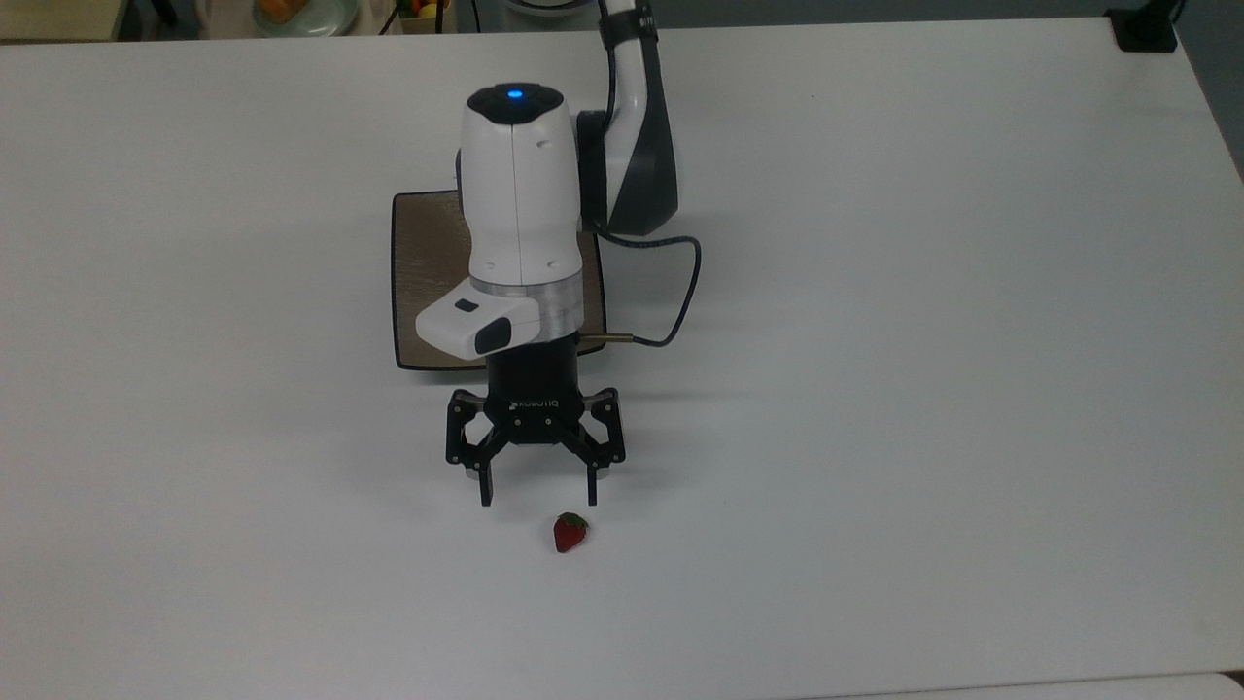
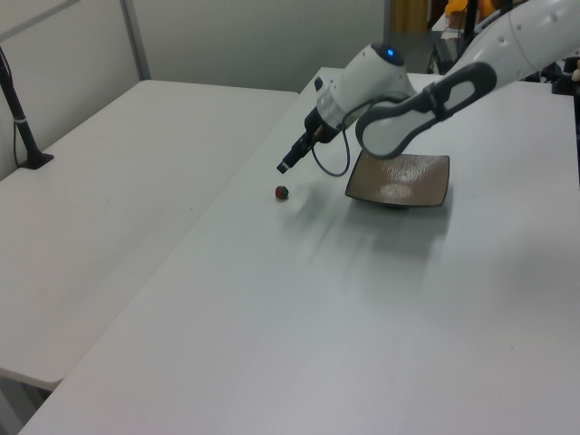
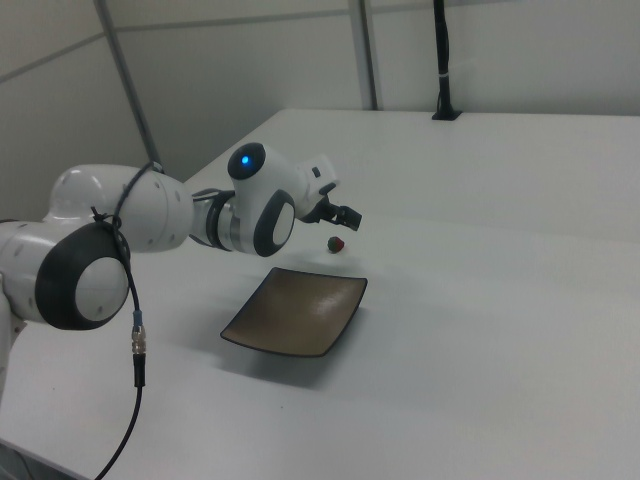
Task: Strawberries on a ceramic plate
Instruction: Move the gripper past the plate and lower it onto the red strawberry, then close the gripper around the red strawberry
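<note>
The strawberry (image 1: 570, 532) lies on the white table (image 1: 923, 340), well apart from the plate (image 1: 428, 262). The gripper (image 1: 537, 498) hangs just short of the berry on the plate's side, fingers spread wide and holding nothing. The plate sits bare behind it.

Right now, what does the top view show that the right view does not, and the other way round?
Top view alone: the gap between the open gripper fingers, and a pale dish at the upper edge. Right view alone: the wall and a black post. Both: the strawberry on the table, outside the plate, and the arm.
</note>
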Tool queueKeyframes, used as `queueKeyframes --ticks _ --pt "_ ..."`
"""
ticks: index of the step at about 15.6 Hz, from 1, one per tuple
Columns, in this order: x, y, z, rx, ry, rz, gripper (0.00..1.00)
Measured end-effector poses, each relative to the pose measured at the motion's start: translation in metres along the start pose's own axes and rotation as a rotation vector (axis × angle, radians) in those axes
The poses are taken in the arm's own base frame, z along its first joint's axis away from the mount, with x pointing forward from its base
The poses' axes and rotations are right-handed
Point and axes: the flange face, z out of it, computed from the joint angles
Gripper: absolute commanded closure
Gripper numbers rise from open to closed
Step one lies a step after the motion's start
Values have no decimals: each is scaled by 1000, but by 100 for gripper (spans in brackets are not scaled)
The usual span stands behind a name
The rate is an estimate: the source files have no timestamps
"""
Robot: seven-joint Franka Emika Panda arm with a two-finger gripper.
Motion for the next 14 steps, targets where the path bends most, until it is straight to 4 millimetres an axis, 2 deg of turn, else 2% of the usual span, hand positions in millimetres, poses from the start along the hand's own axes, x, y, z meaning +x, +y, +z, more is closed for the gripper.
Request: queueKeyframes --ticks 6,8,9,10,11,14 --pt "-12 -1 32 -2 13 -15 0" --pt "-16 -3 40 -4 22 -28 12" --pt "-18 -4 43 -6 26 -44 24" --pt "-19 -6 46 -9 26 -66 29" --pt "-20 -7 47 -11 25 -79 33" --pt "-21 -9 48 -12 23 -93 32"
